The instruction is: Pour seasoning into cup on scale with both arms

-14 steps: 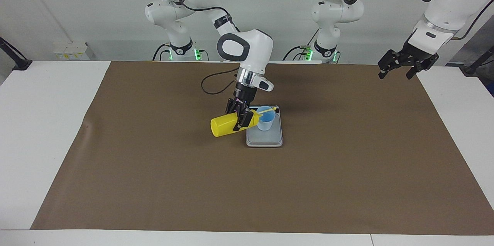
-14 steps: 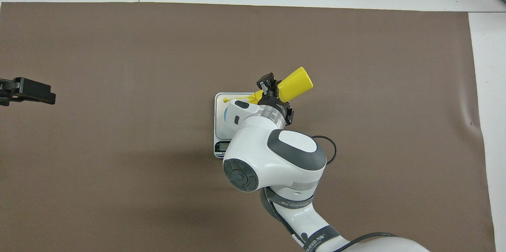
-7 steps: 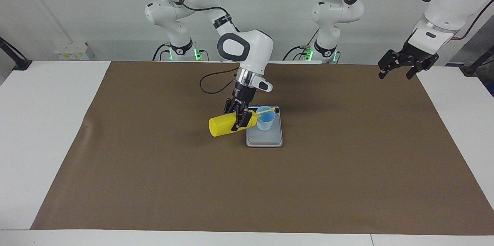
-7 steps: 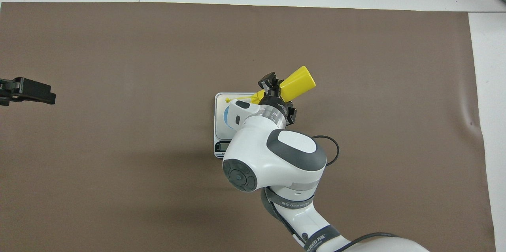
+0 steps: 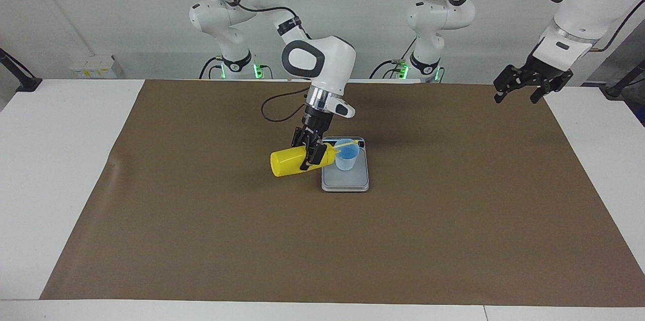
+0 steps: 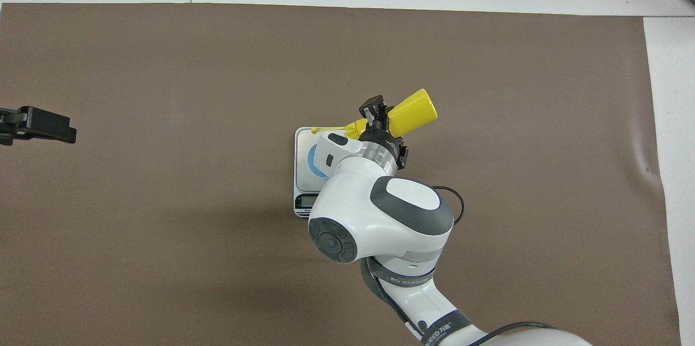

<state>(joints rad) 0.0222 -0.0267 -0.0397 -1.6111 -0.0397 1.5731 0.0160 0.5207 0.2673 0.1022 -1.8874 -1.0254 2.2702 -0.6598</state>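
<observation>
The yellow seasoning bottle [image 5: 289, 162] [image 6: 414, 112] hangs tipped almost on its side. Its nozzle end reaches over the rim of the pale blue cup [image 5: 346, 155] [image 6: 313, 160]. My right gripper [image 5: 311, 153] [image 6: 378, 118] is shut on the bottle near its nozzle end. A thin yellow cap strap [image 5: 347, 145] [image 6: 329, 129] crosses above the cup. The cup stands on the silver-grey scale [image 5: 345, 179] [image 6: 302, 194], and the right arm hides most of it in the overhead view. My left gripper [image 5: 521, 88] [image 6: 32, 126] waits open over the mat's edge at the left arm's end of the table.
A brown mat [image 5: 352, 240] covers most of the white table [image 5: 55, 159]. A black cable [image 5: 274, 109] loops from the right arm, above the mat near the scale. The scale's display strip [image 6: 307, 202] faces the robots.
My right gripper has drawn the bottle slightly toward the right arm's end of the table and lifted it a little, its base tipping down. The left arm has not moved.
</observation>
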